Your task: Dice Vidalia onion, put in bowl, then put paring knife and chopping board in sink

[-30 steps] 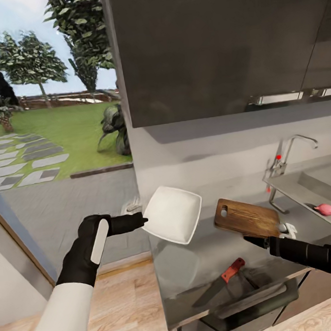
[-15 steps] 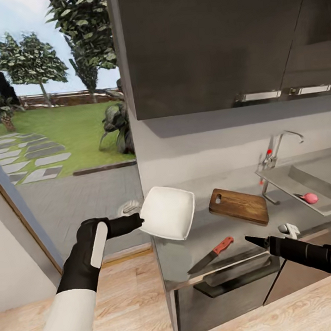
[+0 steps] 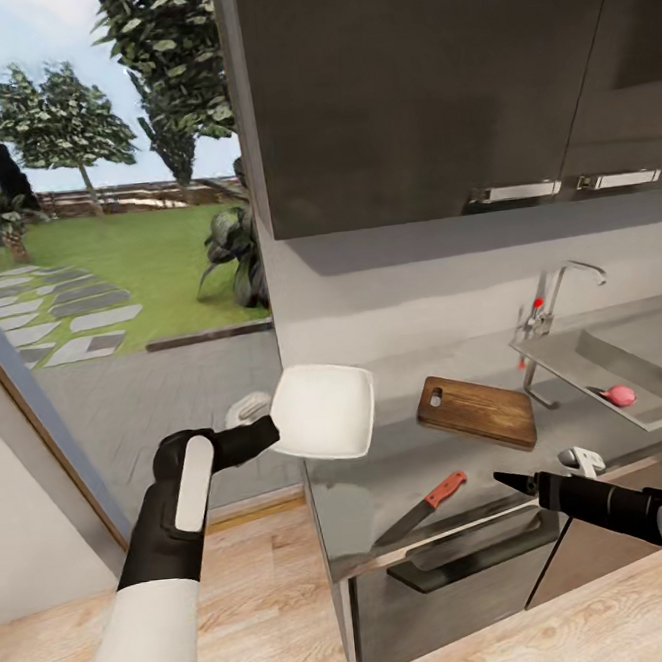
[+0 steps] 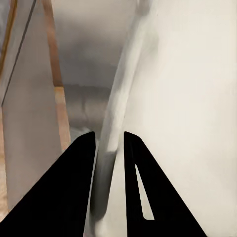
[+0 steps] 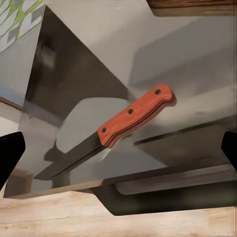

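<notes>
My left gripper [image 3: 269, 429] is shut on the rim of the white bowl [image 3: 323, 412], holding it in the air just off the left end of the countertop [image 3: 384, 472]. In the left wrist view the rim of the bowl [image 4: 187, 98] runs between the two dark fingers [image 4: 74, 187]. The paring knife [image 3: 427, 505] lies near the counter's front edge, its red-orange handle toward the chopping board [image 3: 477, 412]. My right gripper [image 3: 510, 479] hovers open just right of the paring knife [image 5: 118, 129]. The pinkish onion [image 3: 621, 396] lies in the sink [image 3: 659, 413].
A chrome faucet [image 3: 559, 296] with a red knob stands at the sink's back left corner. Dark wall cabinets [image 3: 431, 91] hang above the counter. A dark drawer handle [image 3: 471, 555] runs under the front edge. Wooden floor [image 3: 254, 599] and a large window lie to the left.
The view shifted between the oldest frame and the later ones. Since then my left gripper has raised the bowl a little, moved it left and tipped it flatter. The right arm has barely moved.
</notes>
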Available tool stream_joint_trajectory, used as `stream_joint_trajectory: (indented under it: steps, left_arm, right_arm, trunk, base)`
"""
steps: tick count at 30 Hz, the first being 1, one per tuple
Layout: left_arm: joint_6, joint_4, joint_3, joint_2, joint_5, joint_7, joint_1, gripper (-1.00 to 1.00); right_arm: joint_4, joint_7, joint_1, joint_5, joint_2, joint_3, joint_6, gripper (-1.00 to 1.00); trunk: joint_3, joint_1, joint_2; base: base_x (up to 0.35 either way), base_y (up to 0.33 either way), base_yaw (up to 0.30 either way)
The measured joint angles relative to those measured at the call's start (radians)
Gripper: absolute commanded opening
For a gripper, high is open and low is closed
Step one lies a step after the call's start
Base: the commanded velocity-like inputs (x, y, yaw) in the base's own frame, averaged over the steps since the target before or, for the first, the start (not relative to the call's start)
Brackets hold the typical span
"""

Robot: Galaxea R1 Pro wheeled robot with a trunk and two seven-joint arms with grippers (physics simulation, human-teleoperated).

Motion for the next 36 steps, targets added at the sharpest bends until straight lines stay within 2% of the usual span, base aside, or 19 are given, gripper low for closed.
stream_joint_trajectory:
  steps: [3, 5, 8, 9, 10, 11, 16, 17, 20, 23, 26, 28, 29, 36]
  left_arm:
    - [-0.002, -0.001, -0.002, 0.000, 0.161, 0.152, 0.014, -1.00]
    - [-0.027, -0.003, -0.003, 0.000, 0.244, 0.217, 0.041, -1.00]
    - [-0.083, -0.004, -0.004, 0.001, 0.299, 0.255, 0.073, -1.00]
    - [-0.115, -0.005, -0.005, 0.001, 0.331, 0.274, 0.122, -1.00]
    - [-0.115, -0.005, -0.005, 0.001, 0.313, 0.277, 0.140, -1.00]
    - [-0.121, -0.005, -0.006, 0.001, 0.335, 0.277, 0.146, -1.00]
    - [-0.120, -0.007, -0.007, 0.001, 0.347, 0.285, 0.171, -1.00]
    - [-0.119, -0.010, -0.007, 0.004, 0.394, 0.289, 0.177, -1.00]
    - [-0.119, -0.011, -0.007, 0.005, 0.406, 0.290, 0.178, -1.00]
    - [-0.118, -0.014, -0.007, 0.006, 0.411, 0.294, 0.179, -1.00]
    - [-0.117, -0.048, -0.007, 0.006, 0.415, 0.345, 0.179, -1.00]
    - [-0.116, -0.078, -0.009, 0.004, 0.415, 0.409, 0.179, -1.00]
    - [-0.119, -0.080, -0.010, 0.004, 0.423, 0.413, 0.179, -1.00]
    - [-0.119, -0.082, -0.011, 0.005, 0.425, 0.426, 0.179, -1.00]
  right_arm:
    - [0.000, -0.022, 0.000, -0.001, 0.001, 0.000, 0.000, 1.00]
    - [0.000, -0.032, 0.000, -0.001, 0.001, 0.000, 0.000, 1.00]
    - [-0.001, -0.038, 0.000, -0.001, 0.001, 0.000, 0.000, 1.00]
    - [-0.001, -0.041, 0.000, 0.000, 0.001, 0.000, 0.000, 1.00]
    - [0.000, -0.042, 0.000, 0.000, 0.001, 0.000, 0.000, 1.00]
    - [0.000, -0.042, 0.000, 0.000, 0.002, 0.000, 0.000, 1.00]
    - [-0.001, -0.050, 0.000, 0.001, 0.011, 0.002, 0.000, 1.00]
    - [-0.002, -0.061, 0.000, 0.000, 0.025, 0.003, 0.000, 1.00]
    - [-0.003, -0.063, 0.000, 0.001, 0.032, 0.002, 0.000, 1.00]
    - [-0.003, -0.065, 0.000, 0.001, 0.041, 0.001, -0.001, 1.00]
    - [-0.003, -0.068, 0.000, 0.001, 0.047, 0.000, -0.001, 1.00]
    - [-0.003, -0.069, 0.000, 0.001, 0.054, 0.001, -0.001, 1.00]
    - [-0.003, -0.069, 0.000, 0.001, 0.054, 0.002, -0.001, 1.00]
    - [-0.003, -0.070, 0.000, -0.004, 0.056, 0.003, 0.000, 1.00]
  trunk:
    - [0.000, 0.000, 0.000]
    - [0.000, 0.000, 0.000]
    - [0.000, 0.000, 0.000]
    - [0.000, 0.000, 0.000]
    - [0.000, 0.000, 0.000]
    - [0.000, 0.000, 0.000]
    - [0.000, 0.000, 0.000]
    - [0.000, 0.000, 0.000]
    - [0.000, 0.000, 0.000]
    - [0.000, 0.000, 0.000]
    - [0.000, 0.000, 0.000]
    - [0.000, 0.000, 0.000]
    - [0.000, 0.000, 0.000]
    - [0.000, 0.000, 0.000]
  base:
    - [0.000, 0.000, 0.000]
    - [0.000, 0.000, 0.000]
    - [0.000, 0.000, 0.000]
    - [0.000, 0.000, 0.000]
    - [0.000, 0.000, 0.000]
    - [0.000, 0.000, 0.000]
    - [0.000, 0.000, 0.000]
    - [0.000, 0.000, 0.000]
    - [0.000, 0.000, 0.020]
    - [0.000, 0.000, 0.178]
    - [0.000, 0.000, 0.254]
    - [0.000, 0.000, 0.073]
    - [0.000, 0.000, 0.042]
    - [0.000, 0.000, 0.019]
